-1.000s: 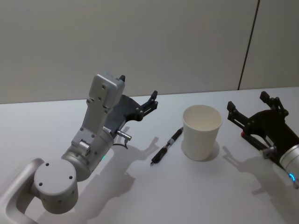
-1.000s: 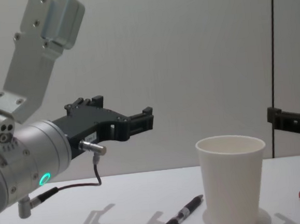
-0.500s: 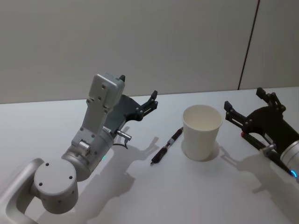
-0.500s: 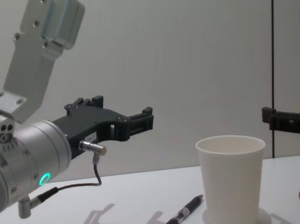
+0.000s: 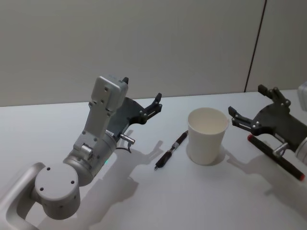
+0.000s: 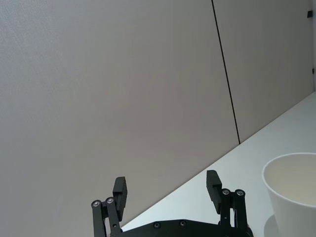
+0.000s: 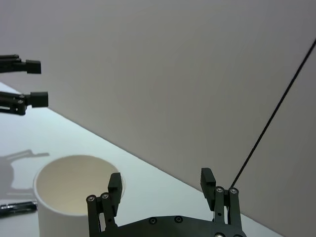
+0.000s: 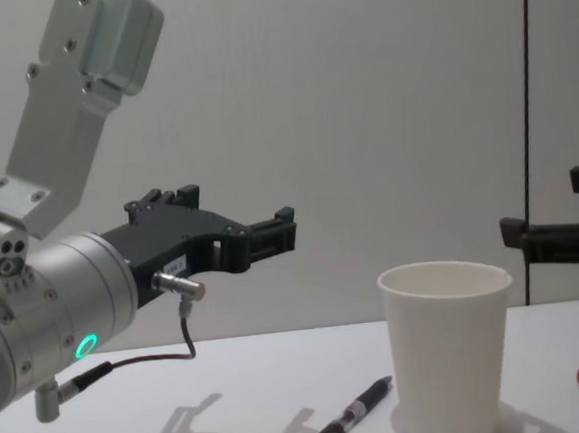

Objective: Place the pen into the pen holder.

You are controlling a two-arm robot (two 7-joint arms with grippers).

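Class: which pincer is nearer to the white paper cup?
The right. The right pincer hangs open just right of the cup, near its rim; the left pincer is raised farther off, left of the black pen.

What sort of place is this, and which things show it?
Probably a robot test bench in a lab: a white table, a plain panelled wall, and a paper cup and pen between the left gripper and right gripper.
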